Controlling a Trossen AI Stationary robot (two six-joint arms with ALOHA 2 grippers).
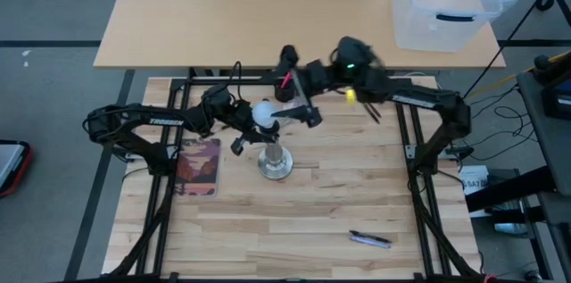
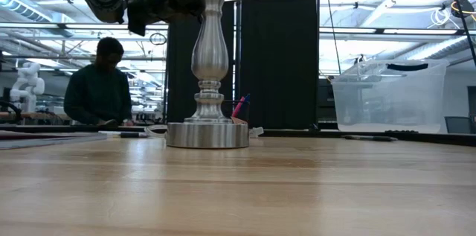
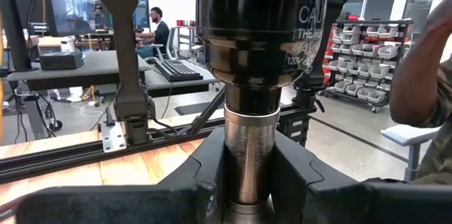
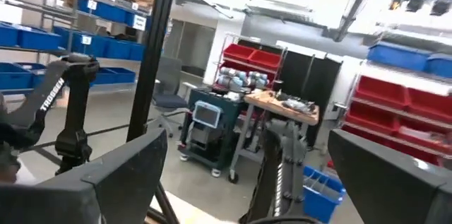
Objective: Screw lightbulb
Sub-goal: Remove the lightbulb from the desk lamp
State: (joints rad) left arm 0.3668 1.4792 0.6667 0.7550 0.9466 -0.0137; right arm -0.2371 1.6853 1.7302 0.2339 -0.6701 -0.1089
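On your worktop (image 1: 339, 203) a notebook (image 1: 199, 166) lies left; a pen (image 1: 369, 239) lies near the front. A clear bin (image 1: 442, 6) sits behind.

Light wooden plank table (image 1: 330, 203) carries silvery socket stand (image 1: 275, 162) near centre, reddish book (image 1: 198, 166) at left, dark pen (image 1: 369, 239) near front right.

Lightbulb (image 1: 263, 112) atop stand (image 1: 275, 163), mid-table; book (image 1: 199, 166) left; pen (image 1: 369, 239) front-right.

Both arms crowd the lightbulb (image 1: 263, 112) atop the stand (image 1: 275, 162), notebook (image 1: 199, 165) beside, pen (image 1: 369, 239) well apart
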